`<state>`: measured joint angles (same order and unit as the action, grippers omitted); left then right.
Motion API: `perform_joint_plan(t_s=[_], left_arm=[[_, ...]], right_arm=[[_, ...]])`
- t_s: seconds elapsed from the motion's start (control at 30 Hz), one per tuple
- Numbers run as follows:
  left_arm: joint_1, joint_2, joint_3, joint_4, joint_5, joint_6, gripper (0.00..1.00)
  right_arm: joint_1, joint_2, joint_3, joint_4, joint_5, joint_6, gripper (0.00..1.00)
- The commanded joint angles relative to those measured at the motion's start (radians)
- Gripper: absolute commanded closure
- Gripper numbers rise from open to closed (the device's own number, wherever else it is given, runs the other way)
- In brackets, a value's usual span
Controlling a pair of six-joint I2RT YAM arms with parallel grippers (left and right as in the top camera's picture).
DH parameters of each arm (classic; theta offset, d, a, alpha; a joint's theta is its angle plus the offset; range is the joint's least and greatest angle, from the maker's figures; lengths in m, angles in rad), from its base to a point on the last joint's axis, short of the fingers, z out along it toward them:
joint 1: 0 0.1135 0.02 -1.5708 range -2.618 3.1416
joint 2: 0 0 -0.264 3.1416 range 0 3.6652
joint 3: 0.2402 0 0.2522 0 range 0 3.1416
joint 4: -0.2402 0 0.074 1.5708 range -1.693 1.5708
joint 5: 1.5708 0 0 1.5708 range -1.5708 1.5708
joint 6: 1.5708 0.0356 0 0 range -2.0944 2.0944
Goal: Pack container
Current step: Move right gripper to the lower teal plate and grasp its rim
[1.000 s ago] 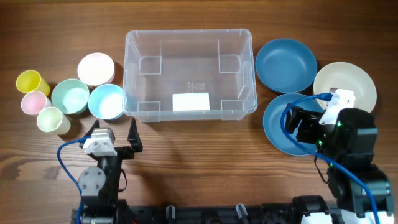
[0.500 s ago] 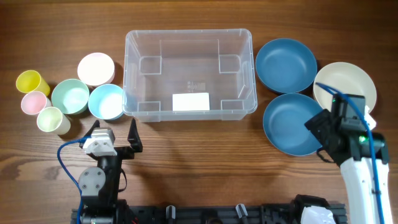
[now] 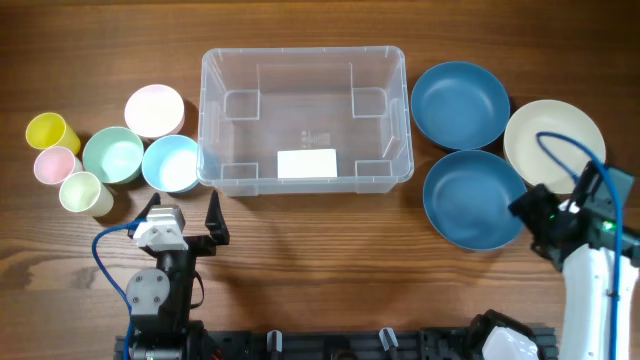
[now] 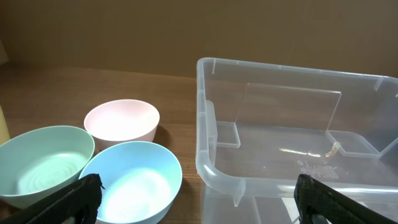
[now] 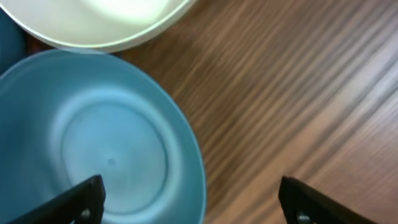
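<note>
The container (image 3: 300, 100) is a large clear bin with a white label, empty, at the middle back; the left wrist view shows its near left corner (image 4: 214, 171). My left gripper (image 3: 183, 212) is open and empty in front of that corner, and its fingertips frame the left wrist view (image 4: 199, 199). My right gripper (image 3: 535, 225) is open and empty at the right rim of the near dark blue bowl (image 3: 470, 198). In the right wrist view (image 5: 193, 196) its jaws straddle that bowl's rim (image 5: 93, 143) with bare wood to the right.
A second dark blue bowl (image 3: 460, 103) and a cream bowl (image 3: 553, 140) lie right of the bin. On the left are pink (image 3: 154, 110), green (image 3: 113, 155) and light blue (image 3: 172, 163) bowls, and yellow (image 3: 46, 130), pink (image 3: 54, 164) and pale green (image 3: 84, 192) cups.
My right arm has swung right and toward the front, from over the near blue bowl to its right rim. The left arm has not moved.
</note>
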<state>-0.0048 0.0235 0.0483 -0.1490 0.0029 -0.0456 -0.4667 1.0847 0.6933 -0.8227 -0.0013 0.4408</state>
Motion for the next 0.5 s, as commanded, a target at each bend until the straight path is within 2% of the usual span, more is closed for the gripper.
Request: perform_joint_plan(t_s=[0.0, 0.07, 0.2, 0.33, 0.47], left_arm=[[-0.005, 0.003, -0.009, 0.004, 0.015, 0.016, 0.00], [-0.005, 0.003, -0.009, 0.004, 0.015, 0.016, 0.00], [-0.005, 0.003, -0.009, 0.004, 0.015, 0.016, 0.00], [-0.005, 0.003, -0.009, 0.004, 0.015, 0.016, 0.00], [-0.005, 0.003, -0.009, 0.004, 0.015, 0.016, 0.00]], right_arm=[[-0.004, 0.006, -0.103, 0.084, -0.079, -0.049, 0.15], [-0.004, 0.007, -0.119, 0.105, -0.076, -0.079, 0.19], [-0.004, 0.025, -0.120, 0.111, -0.018, -0.085, 0.20], [-0.004, 0.080, -0.120, 0.140, -0.019, -0.097, 0.35], [-0.004, 0.158, -0.120, 0.174, -0.028, -0.097, 0.37]])
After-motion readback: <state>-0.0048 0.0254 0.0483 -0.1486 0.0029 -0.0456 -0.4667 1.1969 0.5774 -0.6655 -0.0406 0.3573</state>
